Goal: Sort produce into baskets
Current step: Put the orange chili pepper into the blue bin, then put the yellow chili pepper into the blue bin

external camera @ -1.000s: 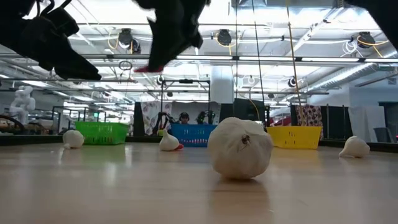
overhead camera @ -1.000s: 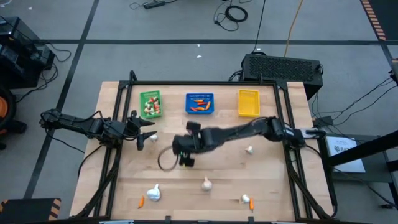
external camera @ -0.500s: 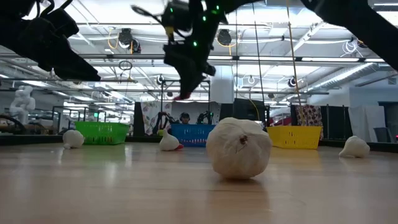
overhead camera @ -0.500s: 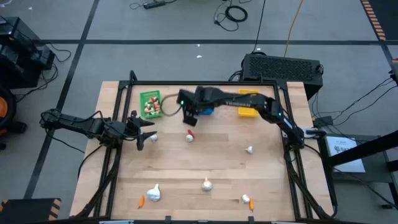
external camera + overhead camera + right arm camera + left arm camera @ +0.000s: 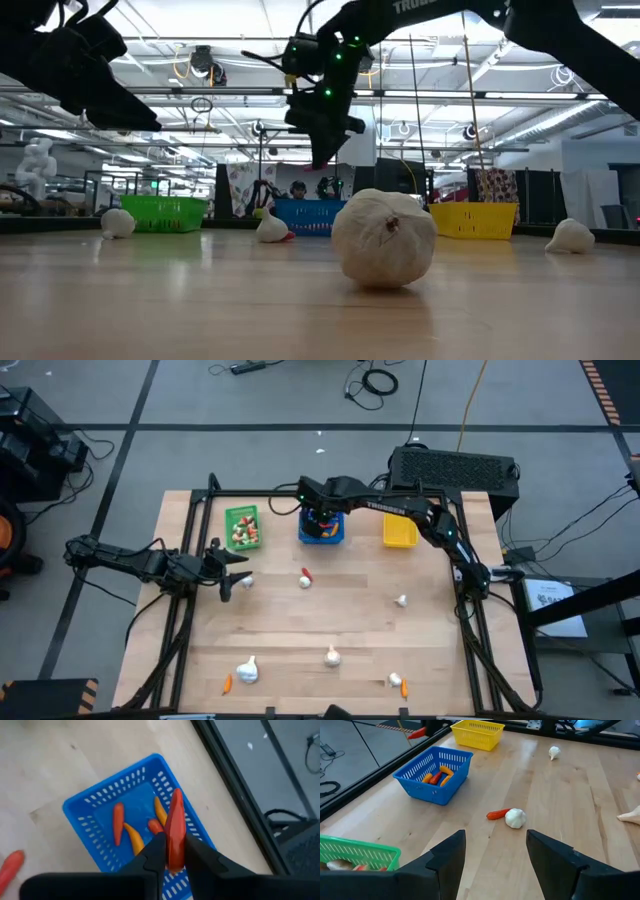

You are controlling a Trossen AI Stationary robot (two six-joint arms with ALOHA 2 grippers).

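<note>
I have the right claw (image 5: 172, 851) hanging directly over the blue basket (image 5: 95, 805), its fingers clenched on a slim red pepper piece (image 5: 174, 832) that stands upright between them. Beneath the claw, inside that basket, I see several red and orange pieces (image 5: 118, 822) already lying on the bottom. From overhead, the right claw (image 5: 320, 518) sits above the blue basket (image 5: 321, 532) in the back row; the green basket (image 5: 242, 527), holding mixed small bits, lies off to one side of it and the yellow basket (image 5: 400, 525) to the other.

My left claw (image 5: 492, 852) waits well above the table (image 5: 350, 630), released, its fingers spread wide with nothing between them. Just ahead of it lie a white garlic bulb (image 5: 515, 818) and a red pepper piece (image 5: 497, 814) touching each other. Farther out past those sits another garlic bulb (image 5: 554, 752), near the yellow basket (image 5: 476, 733).

Well away from both claws, near the front edge of the table, more produce is scattered: a larger garlic bulb (image 5: 247, 670) with an orange piece (image 5: 228, 683) beside it, a garlic bulb (image 5: 333, 655) in the middle, and a bulb with an orange piece (image 5: 404, 685) toward the right arm's side.
</note>
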